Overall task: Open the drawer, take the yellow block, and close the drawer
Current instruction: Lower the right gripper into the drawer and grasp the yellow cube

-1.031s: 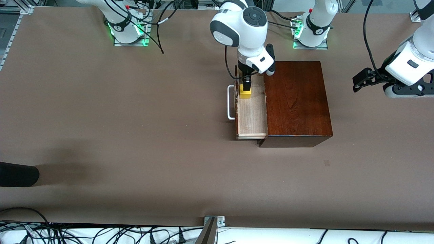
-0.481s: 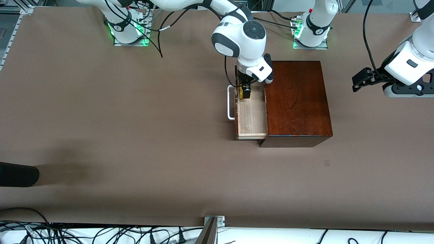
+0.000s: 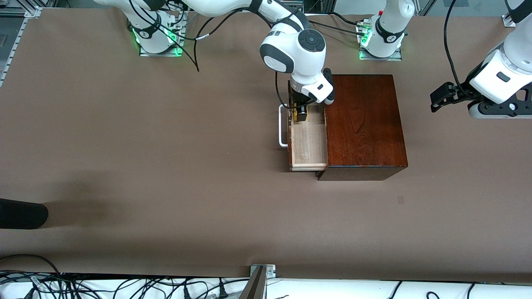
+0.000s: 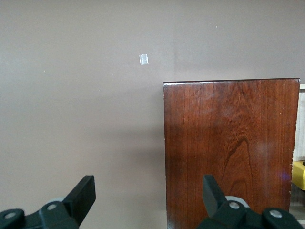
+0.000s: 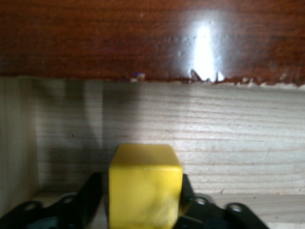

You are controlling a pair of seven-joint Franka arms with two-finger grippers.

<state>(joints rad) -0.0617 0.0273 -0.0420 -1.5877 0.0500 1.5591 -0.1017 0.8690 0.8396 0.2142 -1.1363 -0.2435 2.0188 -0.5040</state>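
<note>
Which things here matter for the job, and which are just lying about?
Job: drawer, open; yellow block in it, right pincer closing on it.
Lying about: tape scrap on table; black object at table edge; left pincer waiting, open.

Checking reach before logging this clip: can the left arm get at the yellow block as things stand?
Probably not. The yellow block sits in the open drawer between the right gripper fingers, and the wooden box stands between it and the waiting left gripper.
</note>
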